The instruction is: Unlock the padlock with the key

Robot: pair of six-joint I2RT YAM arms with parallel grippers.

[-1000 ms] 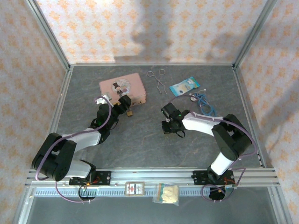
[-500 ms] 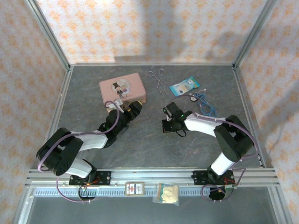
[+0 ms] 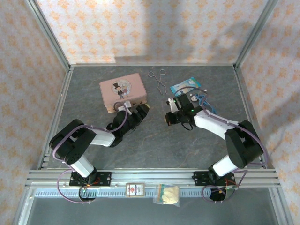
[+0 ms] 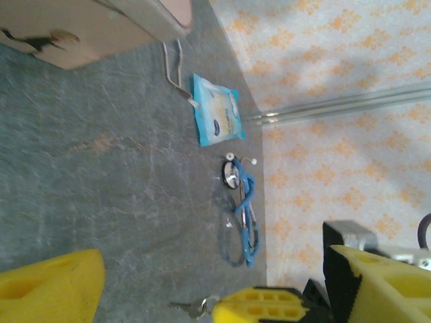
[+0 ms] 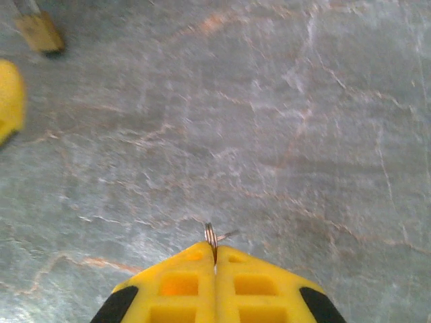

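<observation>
- Here, the right pincer [image 3: 170, 117] was clamped on the key [image 5: 211, 235]. The key's ring and a sliver of metal poked out between the pincer's yellow fingertips.
- The padlock [image 5: 39, 31] lay on the surface [image 3: 154, 145] a little left of the middle. It was ahead of the right pincer and well apart from the key, and its shackle ran off the top of the right wrist view.
- The left pincer [image 3: 142, 111] stood wide, its fingers far apart. One yellow finger [image 5: 8, 101] sat just beside the padlock.
- The two pincers faced each other around the middle of the surface, near but apart.
- The pink tin [image 3: 123, 91] lay toward the far left corner, with its near right corner just beside the left pincer.
- Toward the far edge, right of the middle, lay a wire tool [image 3: 158, 79], a blue pack [image 3: 184, 86] and a blue stethoscope [image 3: 202, 101]. The stethoscope was just beyond the right arm [image 3: 220, 126].
</observation>
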